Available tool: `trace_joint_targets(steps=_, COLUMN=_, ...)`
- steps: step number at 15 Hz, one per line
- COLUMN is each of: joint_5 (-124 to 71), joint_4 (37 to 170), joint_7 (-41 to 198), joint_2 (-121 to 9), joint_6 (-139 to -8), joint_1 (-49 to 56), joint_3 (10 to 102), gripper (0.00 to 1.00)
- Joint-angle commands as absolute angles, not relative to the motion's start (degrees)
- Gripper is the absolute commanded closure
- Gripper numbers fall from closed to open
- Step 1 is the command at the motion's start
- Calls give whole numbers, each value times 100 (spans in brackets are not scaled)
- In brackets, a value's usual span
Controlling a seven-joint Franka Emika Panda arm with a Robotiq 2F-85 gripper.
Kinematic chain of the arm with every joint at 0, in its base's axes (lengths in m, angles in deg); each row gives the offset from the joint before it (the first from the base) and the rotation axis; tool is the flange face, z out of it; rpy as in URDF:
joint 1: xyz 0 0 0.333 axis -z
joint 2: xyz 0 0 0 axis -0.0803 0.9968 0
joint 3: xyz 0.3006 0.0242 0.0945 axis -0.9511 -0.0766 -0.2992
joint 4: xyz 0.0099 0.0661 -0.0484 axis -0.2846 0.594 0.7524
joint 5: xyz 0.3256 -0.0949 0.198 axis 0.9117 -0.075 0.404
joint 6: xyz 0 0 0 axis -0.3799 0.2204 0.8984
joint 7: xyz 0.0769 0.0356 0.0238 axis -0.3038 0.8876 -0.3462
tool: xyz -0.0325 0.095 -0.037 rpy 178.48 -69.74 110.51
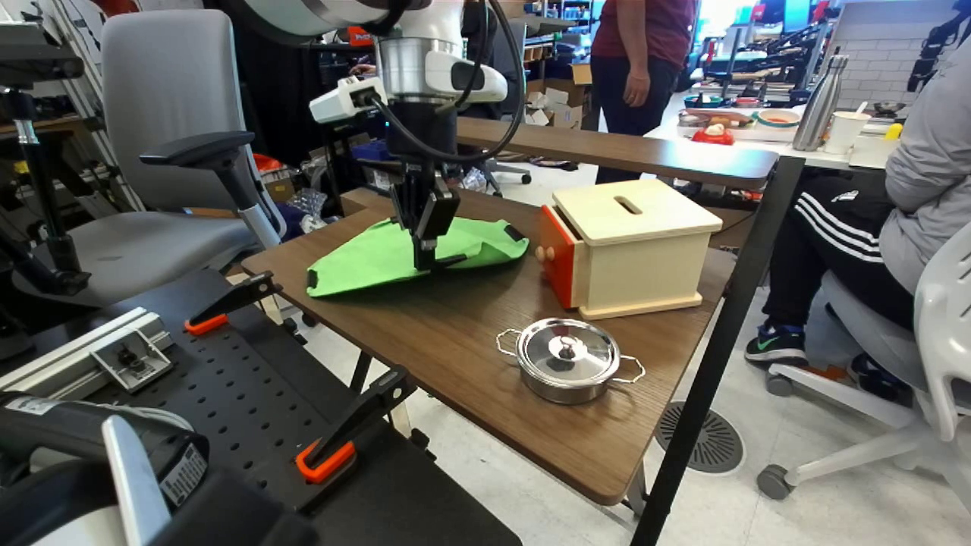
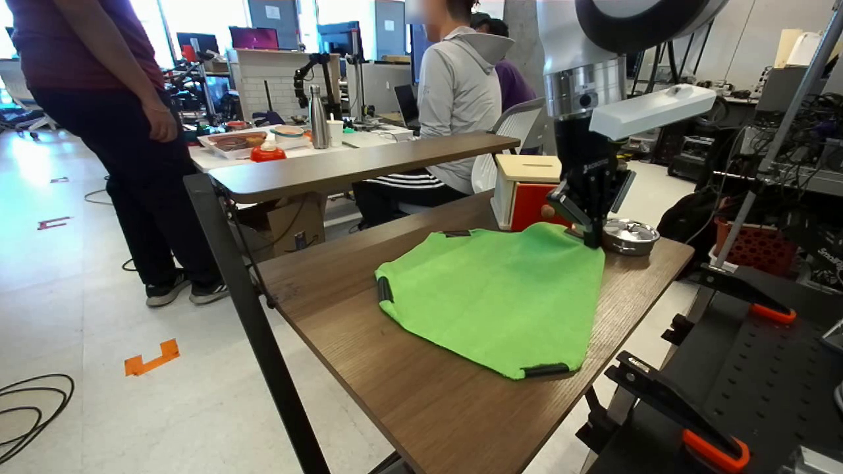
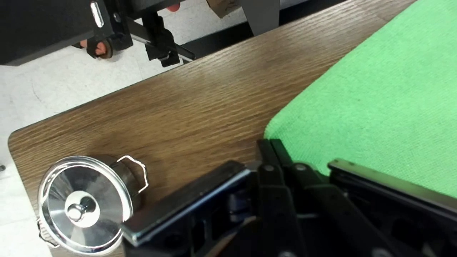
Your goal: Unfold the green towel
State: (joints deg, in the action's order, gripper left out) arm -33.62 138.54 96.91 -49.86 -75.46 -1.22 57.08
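The green towel lies spread over the brown table, with black strips at its corners. It shows broadly in an exterior view and at the right of the wrist view. It looks mostly flat, with a slight rise near the corner by my gripper. My gripper's fingers are together at this corner, low over the table, and appear to pinch the towel's edge there. The pinch itself is hidden behind the fingertips. The gripper also shows in an exterior view, beside a black corner strip.
A lidded steel pot stands near the table's end, also in the wrist view. A wooden box with a red drawer front stands beside the towel. A raised shelf runs along one table side. A black perforated platform lies alongside.
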Motion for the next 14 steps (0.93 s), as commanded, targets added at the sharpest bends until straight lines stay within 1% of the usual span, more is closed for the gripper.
trace_joint_targets(steps=1, joint_5=-3327, joint_4=13731, joint_7=9673, joint_2=-4760, joint_6=-7655, joint_1=-39, joint_3=5784, gripper=100)
trace_joint_targets(steps=12, joint_5=-3316, joint_4=13594, joint_7=9861, joint_2=-4120, joint_6=-8152, joint_1=-86, joint_3=6065, gripper=100)
trace_joint_targets(steps=13, joint_5=-3267, joint_4=13579, joint_7=9845, joint_2=-4102, joint_6=-8119, joint_1=-71, joint_3=6045, gripper=73)
trace_joint_targets(steps=14, joint_5=-3239, joint_4=13572, joint_7=9836, joint_2=-4101, joint_6=-8075, joint_1=-66, joint_3=6035, gripper=72)
